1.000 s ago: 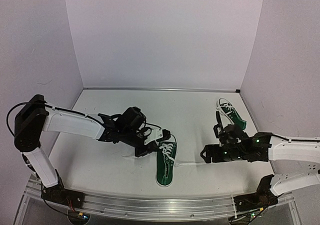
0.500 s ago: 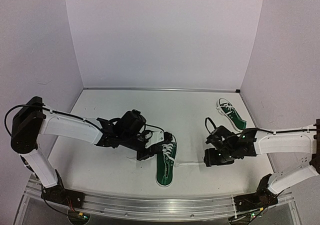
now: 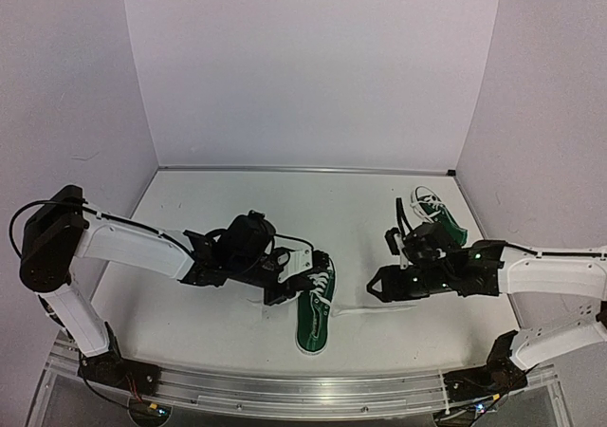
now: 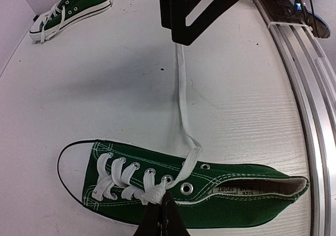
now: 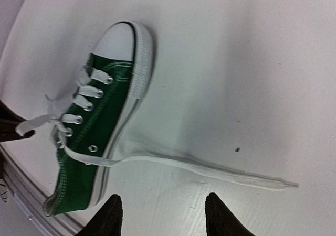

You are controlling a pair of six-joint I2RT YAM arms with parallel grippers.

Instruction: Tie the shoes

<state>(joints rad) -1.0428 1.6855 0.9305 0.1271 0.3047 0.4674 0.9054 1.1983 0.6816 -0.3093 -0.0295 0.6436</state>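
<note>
Near shoe [image 3: 316,308]: flat on the counter [image 3: 209,323], near centre, toe pointing far.
Far shoe [image 3: 438,213]: far right, well apart from the first.
Lace crossing [image 4: 155,194]: over the near shoe's tongue.
Loose lace [image 4: 181,89]: trails right from the near shoe's eyelets across the counter.
Left jaws: pressed together, pinching the lace crossing.
Right jaws: spread, right of the near shoe, just beside the loose lace.

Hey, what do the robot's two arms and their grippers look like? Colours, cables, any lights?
The left arm and right arm both have smooth white link shells with black joints and black wrist housings. The left gripper is black with a white part and the right gripper is plain black. A thin black cable loops at the left shoulder, and small green lights glow near the right wrist.
</note>
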